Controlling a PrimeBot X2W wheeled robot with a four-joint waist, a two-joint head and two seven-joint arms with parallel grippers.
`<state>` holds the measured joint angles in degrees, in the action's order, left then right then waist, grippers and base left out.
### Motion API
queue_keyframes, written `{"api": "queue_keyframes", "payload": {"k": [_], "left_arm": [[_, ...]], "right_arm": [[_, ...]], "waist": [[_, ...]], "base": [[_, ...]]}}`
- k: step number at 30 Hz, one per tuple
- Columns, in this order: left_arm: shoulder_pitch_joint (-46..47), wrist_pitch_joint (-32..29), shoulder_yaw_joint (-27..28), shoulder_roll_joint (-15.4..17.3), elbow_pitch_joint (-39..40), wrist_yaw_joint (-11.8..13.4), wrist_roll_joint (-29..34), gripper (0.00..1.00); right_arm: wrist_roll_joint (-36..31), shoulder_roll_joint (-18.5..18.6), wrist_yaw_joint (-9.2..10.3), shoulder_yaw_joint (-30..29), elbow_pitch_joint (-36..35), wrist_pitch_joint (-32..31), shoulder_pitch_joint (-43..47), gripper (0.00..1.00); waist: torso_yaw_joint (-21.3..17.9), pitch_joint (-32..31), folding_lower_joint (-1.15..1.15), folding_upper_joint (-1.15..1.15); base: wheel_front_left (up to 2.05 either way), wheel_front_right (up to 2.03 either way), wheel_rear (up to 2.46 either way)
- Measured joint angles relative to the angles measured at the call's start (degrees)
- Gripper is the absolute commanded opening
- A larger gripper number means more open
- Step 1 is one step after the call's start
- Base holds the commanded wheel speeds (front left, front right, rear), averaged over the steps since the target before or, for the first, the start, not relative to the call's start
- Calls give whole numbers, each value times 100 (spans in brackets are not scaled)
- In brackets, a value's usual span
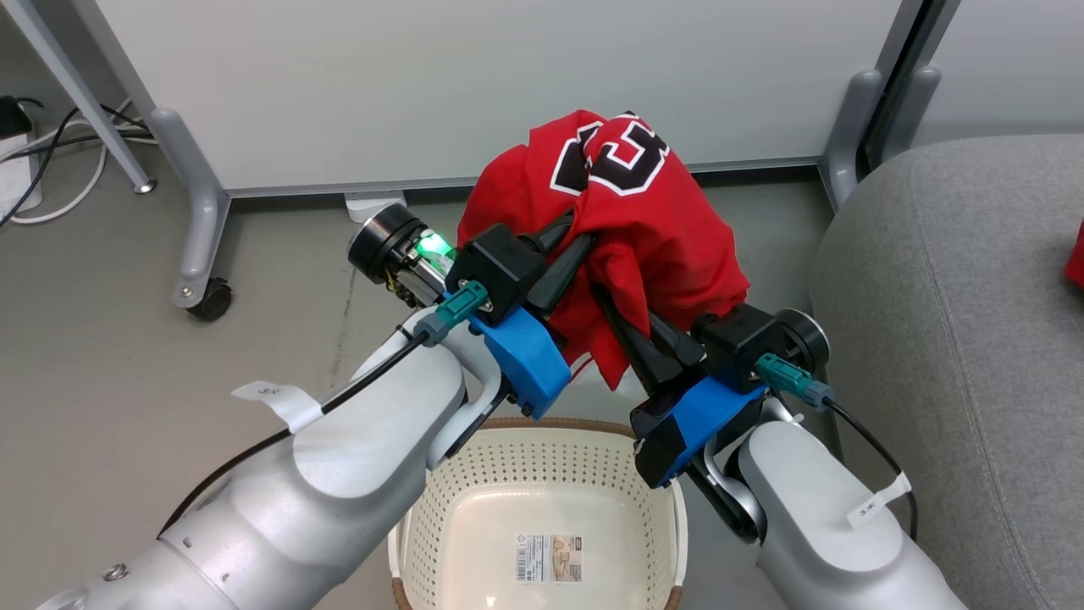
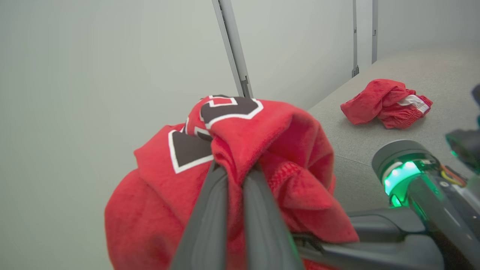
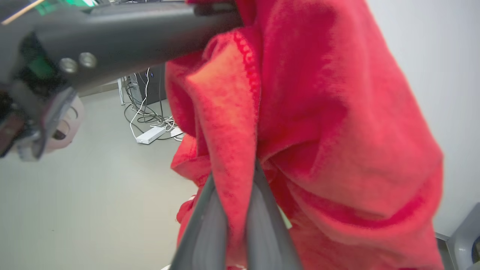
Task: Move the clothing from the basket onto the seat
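A red jersey (image 1: 644,220) with a black-and-white number hangs bunched in the air above the basket (image 1: 542,445), held from both sides. My left gripper (image 1: 580,241) comes in from the left and is shut on a fold of it (image 2: 234,172). From the lower right, my right gripper (image 1: 614,309) is shut on another fold (image 3: 238,180). The cream perforated basket holds no clothing, just a sticker label (image 1: 549,557) on its floor. The grey seat (image 1: 948,296) stands to the right. A second red garment (image 2: 386,101) with white trim lies crumpled on it.
A white partition panel (image 1: 474,85) on grey wheeled feet (image 1: 199,292) stands behind the jersey. Cables and a power strip (image 1: 21,169) lie on the grey floor at the far left. A second grey foot (image 1: 847,135) stands close to the seat's corner.
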<state>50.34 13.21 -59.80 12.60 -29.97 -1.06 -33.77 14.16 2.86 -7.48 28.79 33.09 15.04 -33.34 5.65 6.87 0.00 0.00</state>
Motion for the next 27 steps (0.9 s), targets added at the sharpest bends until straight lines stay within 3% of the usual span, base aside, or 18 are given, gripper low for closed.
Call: {"api": "queue_keyframes", "payload": {"k": [8, 9, 10, 27], "left_arm": [[5, 26, -9, 2, -60, -7, -11, 0], [5, 31, 0, -1, -68, 7, -24, 15], [7, 47, 5, -3, -71, 10, -41, 100], [34, 130, 36, 21, -41, 104, 3, 100]], "right_arm": [[-44, 0, 0, 21, -7, 0, -4, 0], [-47, 0, 0, 22, -12, 0, -4, 0], [-47, 0, 0, 22, -19, 0, -4, 0], [-38, 0, 0, -24, -99, -5, -1, 0]], "waist": [[-44, 19, 0, 0], [-44, 19, 0, 0], [-44, 19, 0, 0], [-61, 90, 0, 0]], "base": [[0, 0, 0], [0, 0, 0], [0, 0, 0], [0, 0, 0]]}}
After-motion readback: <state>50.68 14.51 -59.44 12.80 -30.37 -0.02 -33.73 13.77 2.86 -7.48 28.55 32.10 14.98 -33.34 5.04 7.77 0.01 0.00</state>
